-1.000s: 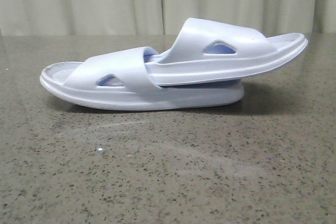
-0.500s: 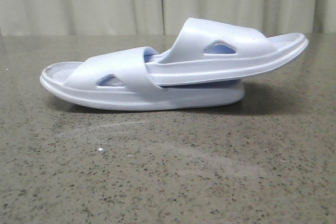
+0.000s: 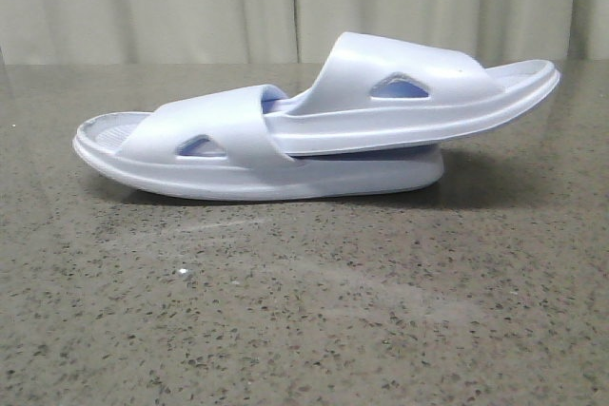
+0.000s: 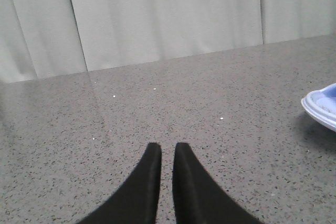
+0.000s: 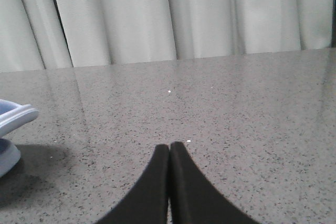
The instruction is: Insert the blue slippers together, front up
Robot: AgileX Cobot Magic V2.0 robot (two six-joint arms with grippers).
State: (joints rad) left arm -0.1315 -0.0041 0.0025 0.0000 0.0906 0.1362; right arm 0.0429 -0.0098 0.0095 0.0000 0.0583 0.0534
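Observation:
The blue slippers lie in the middle of the table, one pushed into the other. The lower slipper (image 3: 238, 164) rests flat with its strap to the left. The upper slipper (image 3: 419, 102) has one end tucked under that strap and its other end raised to the right. Neither gripper shows in the front view. In the left wrist view my left gripper (image 4: 167, 148) hovers over bare table, its fingers a narrow gap apart and holding nothing; a slipper end (image 4: 323, 108) shows at the side. My right gripper (image 5: 169, 146) is shut and empty, well apart from the slipper ends (image 5: 13, 116).
The speckled grey stone tabletop (image 3: 304, 311) stretches out around the slippers. A pale curtain (image 3: 190, 7) hangs behind the table's far edge.

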